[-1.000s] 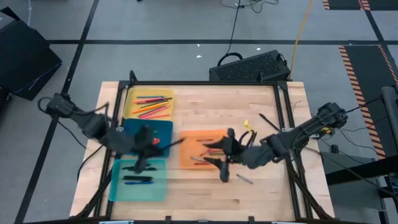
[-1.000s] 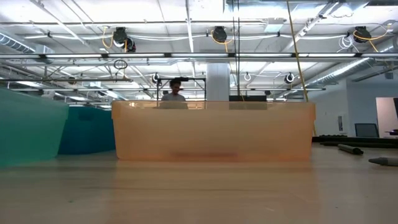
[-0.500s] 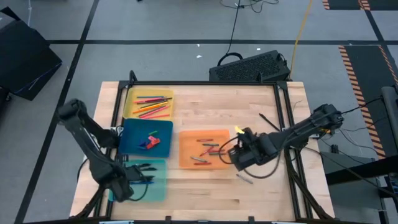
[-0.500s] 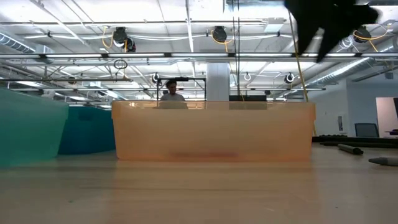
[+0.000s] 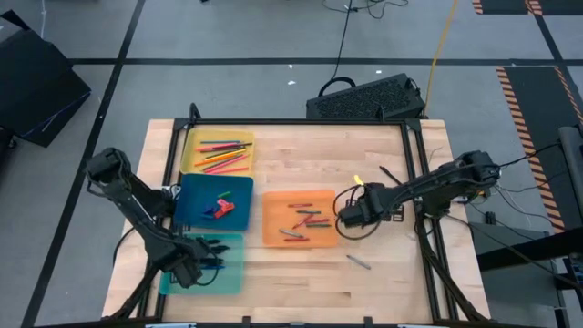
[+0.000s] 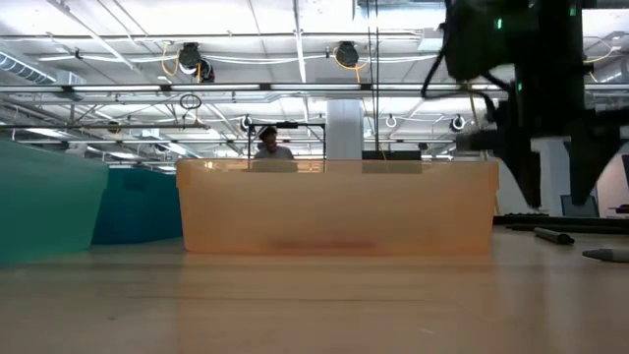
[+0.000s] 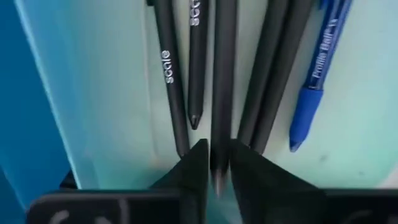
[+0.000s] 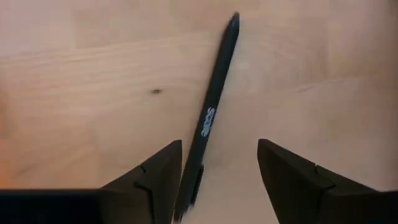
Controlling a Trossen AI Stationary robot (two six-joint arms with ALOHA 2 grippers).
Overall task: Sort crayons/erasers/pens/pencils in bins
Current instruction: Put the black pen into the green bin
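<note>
Pens (image 7: 249, 74) fill the teal bin (image 5: 228, 275); left fingers (image 7: 193, 171) seemingly pinch one, right fingers (image 8: 286, 174) spread.

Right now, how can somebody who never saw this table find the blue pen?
Find the teal bin, at the wooden table's left side, next to the dark blue bin. Dark pens lie side by side in it, one between the left gripper's fingers. The blue pen is the only one with a blue barrel.

I see pale matt wood-grain table (image 8: 93, 74) under right gripper (image 8: 217, 177), matt black plastic pen (image 8: 211, 118) between its fingers, translucent smooth plastic teal bin (image 7: 112, 93), semi-gloss blue pen (image 7: 317, 81) ahead of left gripper (image 7: 214, 165)
</note>
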